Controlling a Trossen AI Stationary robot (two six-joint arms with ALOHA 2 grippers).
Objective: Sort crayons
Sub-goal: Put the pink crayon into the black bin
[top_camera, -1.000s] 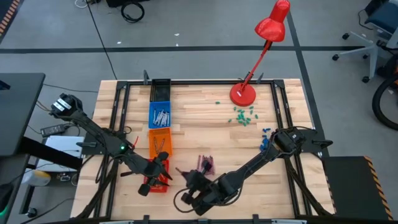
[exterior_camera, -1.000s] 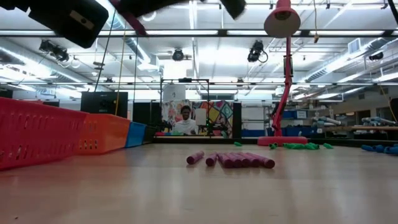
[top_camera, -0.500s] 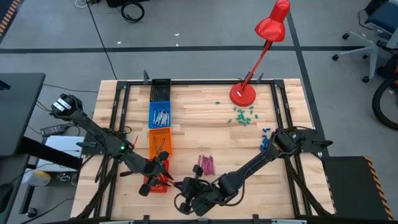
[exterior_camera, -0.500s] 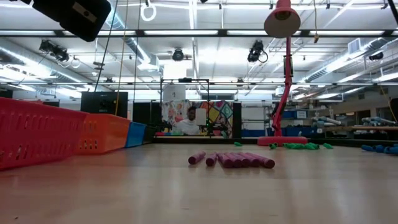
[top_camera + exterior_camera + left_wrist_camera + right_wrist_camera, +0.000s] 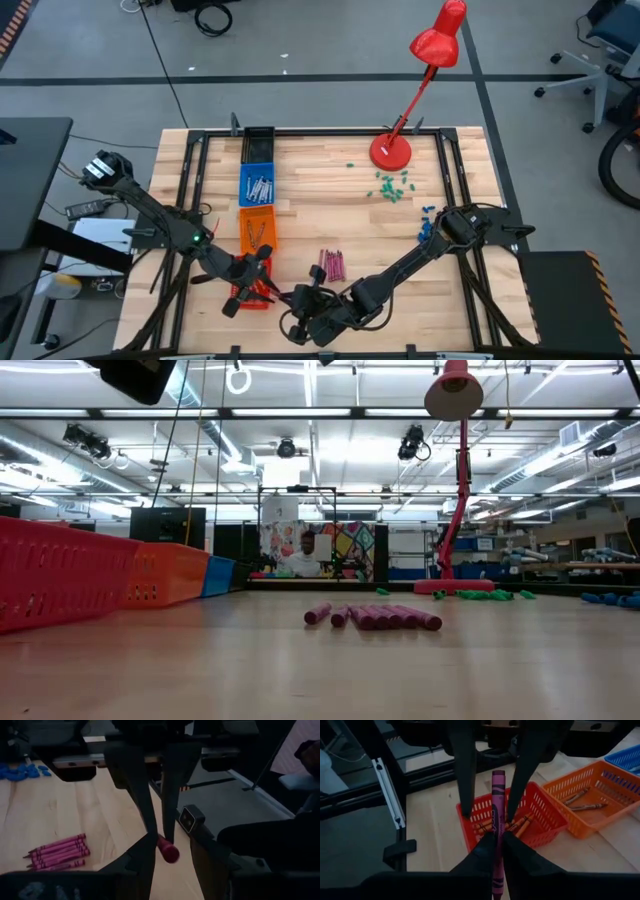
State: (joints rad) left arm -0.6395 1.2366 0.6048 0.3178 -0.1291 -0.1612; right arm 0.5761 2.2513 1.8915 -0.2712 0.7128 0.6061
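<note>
Because the red basket [image 5: 543, 831] lies on the left arm's side of the desk, the right hand [image 5: 498, 839] looks to be offering a magenta crayon [image 5: 498, 805] across rather than dropping it itself. That hand is clamped on the crayon low on its shaft, so the free end sticks out towards the left hand [image 5: 258, 287]. The left hand's fingers stand apart on either side of that end without touching it. I judge this a handover not yet closed.

On the high view the two hands meet at about 7 o'clock on the desk, just beside the red basket's rim. The other magenta crayons [image 5: 331, 265] lie side by side near 6 o'clock, close beside the right hand.

Towards 11 o'clock from the red basket sit the orange basket [image 5: 600, 782], with a few crayons in it, and then the blue basket [image 5: 626, 759]. A red lamp [image 5: 390, 152] stands at 1 o'clock, green bits [image 5: 390, 186] at 2 and blue bits [image 5: 428, 214] at 3. None of these is in the way. Only the basket wall sits close beneath the meeting hands.
</note>
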